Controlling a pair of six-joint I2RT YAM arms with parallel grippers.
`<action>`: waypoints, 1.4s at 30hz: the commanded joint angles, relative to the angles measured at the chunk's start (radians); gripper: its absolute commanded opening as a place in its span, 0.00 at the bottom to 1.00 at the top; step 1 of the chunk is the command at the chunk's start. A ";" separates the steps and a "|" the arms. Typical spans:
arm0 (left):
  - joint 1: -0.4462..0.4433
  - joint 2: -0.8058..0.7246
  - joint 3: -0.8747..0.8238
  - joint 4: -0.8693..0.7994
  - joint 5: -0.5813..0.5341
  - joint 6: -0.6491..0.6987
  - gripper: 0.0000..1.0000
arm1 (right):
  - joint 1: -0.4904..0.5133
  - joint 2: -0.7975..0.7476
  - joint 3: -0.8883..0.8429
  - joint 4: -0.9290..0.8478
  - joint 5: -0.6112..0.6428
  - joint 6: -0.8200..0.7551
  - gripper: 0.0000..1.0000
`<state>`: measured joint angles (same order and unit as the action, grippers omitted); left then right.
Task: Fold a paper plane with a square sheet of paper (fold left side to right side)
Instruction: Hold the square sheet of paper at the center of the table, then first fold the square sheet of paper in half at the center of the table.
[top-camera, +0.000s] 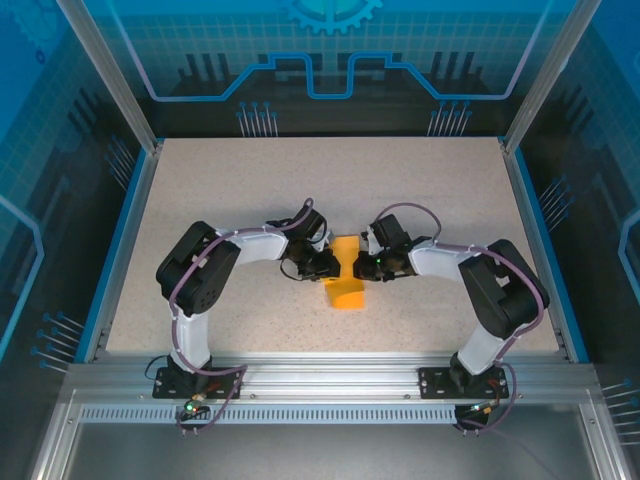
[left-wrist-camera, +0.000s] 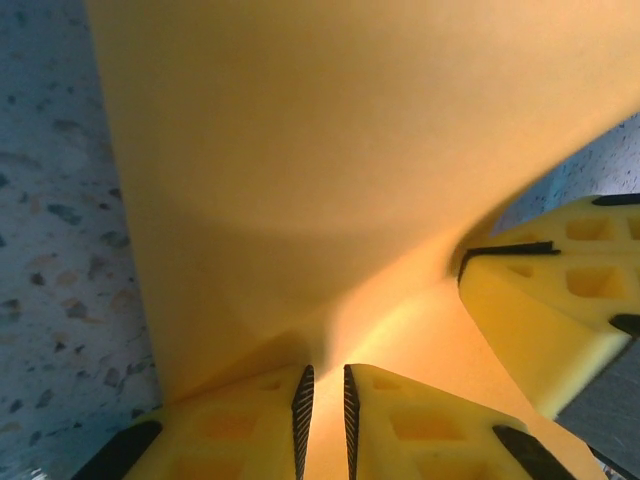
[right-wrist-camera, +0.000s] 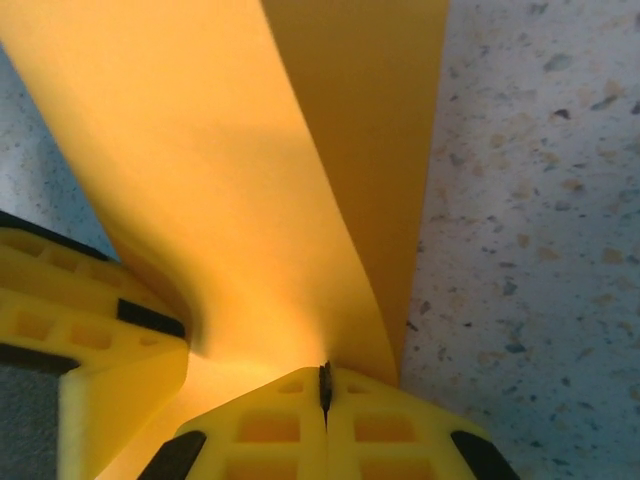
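Note:
The square sheet of paper (top-camera: 347, 285) is bright orange and lies folded into a narrow strip at the table's middle, between my two grippers. My left gripper (top-camera: 328, 266) meets it from the left. In the left wrist view the left gripper (left-wrist-camera: 324, 372) has its jaws a narrow gap apart, and the sheet (left-wrist-camera: 330, 150) rises in a curve just ahead of them. My right gripper (top-camera: 360, 268) meets the paper from the right. In the right wrist view the right gripper (right-wrist-camera: 325, 368) is shut, with a raised flap of the sheet (right-wrist-camera: 200, 150) pinched at its tips. The two grippers nearly touch.
The speckled beige table (top-camera: 420, 190) has blue raised rims left and right and dark panels behind. An aluminium rail (top-camera: 320, 375) carries both arm bases at the near edge. Bare table stretches around the paper on all sides.

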<state>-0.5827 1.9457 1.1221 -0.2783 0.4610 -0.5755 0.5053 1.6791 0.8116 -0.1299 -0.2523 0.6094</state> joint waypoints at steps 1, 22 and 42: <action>-0.006 0.021 -0.036 -0.073 -0.037 -0.009 0.22 | 0.004 -0.047 0.003 0.032 -0.044 -0.017 0.05; -0.009 0.017 -0.032 -0.090 -0.050 0.002 0.21 | 0.001 0.165 0.111 0.108 -0.112 0.005 0.05; -0.047 -0.087 -0.133 -0.089 -0.031 0.045 0.21 | -0.011 0.229 0.094 -0.014 -0.035 0.032 0.04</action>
<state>-0.6044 1.8793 1.0378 -0.2558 0.4320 -0.5625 0.5034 1.8473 0.9318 -0.0517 -0.3538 0.6292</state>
